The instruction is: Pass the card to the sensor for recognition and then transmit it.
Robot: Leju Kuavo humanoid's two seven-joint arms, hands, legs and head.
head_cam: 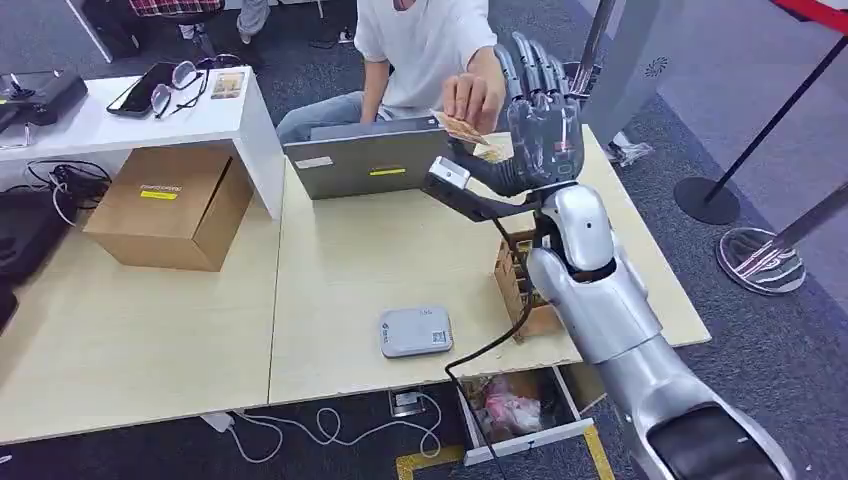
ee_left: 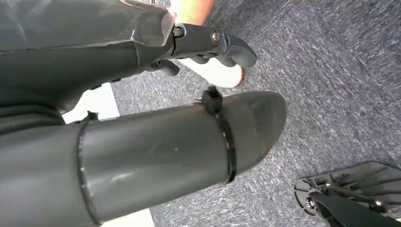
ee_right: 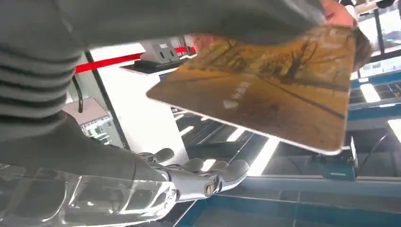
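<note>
The right hand (head_cam: pixel 540 110), raised past the tabletop's (head_cam: pixel 350 270) far edge, is open, and only a person's hand (head_cam: pixel 475 95) pinches the card (head_cam: pixel 470 130); mistimed release could drop it.

Showed a card (ee_right: pixel 279 85) printed in golden yellow and brown with dark, tree-like lines. Had a light grey sensor (head_cam: pixel 415 331) on a pale wood table (head_cam: pixel 160 330). Carried a yellow label on the brown cardboard box (head_cam: pixel 170 205), far left. Gleamed silver along the right arm (head_cam: pixel 610 310), dark grey at the right hand (head_cam: pixel 540 115).
</note>
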